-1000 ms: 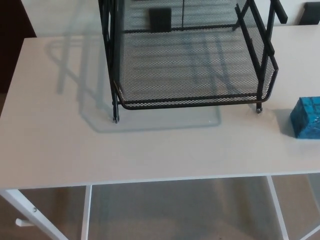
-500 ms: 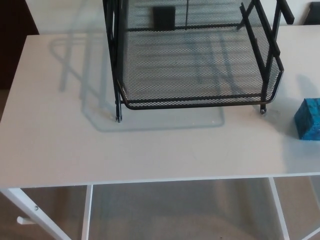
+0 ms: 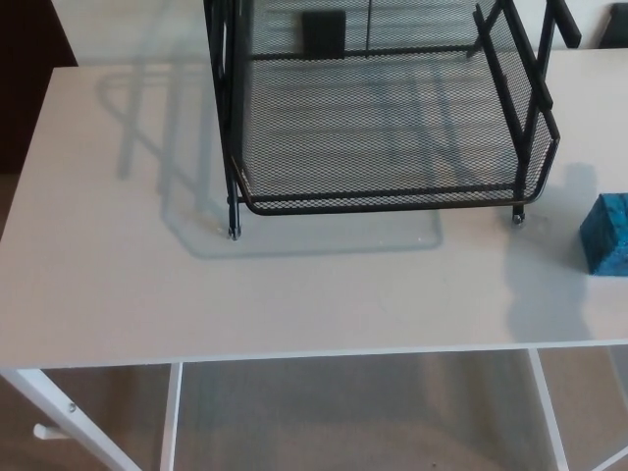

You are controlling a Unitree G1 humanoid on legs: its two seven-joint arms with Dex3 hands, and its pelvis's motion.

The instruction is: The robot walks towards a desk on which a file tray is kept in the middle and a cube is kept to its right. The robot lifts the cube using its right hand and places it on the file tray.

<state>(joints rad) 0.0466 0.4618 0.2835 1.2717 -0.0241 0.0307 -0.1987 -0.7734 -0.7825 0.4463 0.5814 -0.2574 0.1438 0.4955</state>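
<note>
Black mesh tray [image 3: 392, 147] (blue cube [image 3: 608, 234] beside).

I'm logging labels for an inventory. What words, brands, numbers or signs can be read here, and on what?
No text can be read anywhere.
file tray: bare black mesh, no label or brand showing.
cube: mottled blue pattern only, no letters or numbers.
desk: plain white, no marks.
</note>
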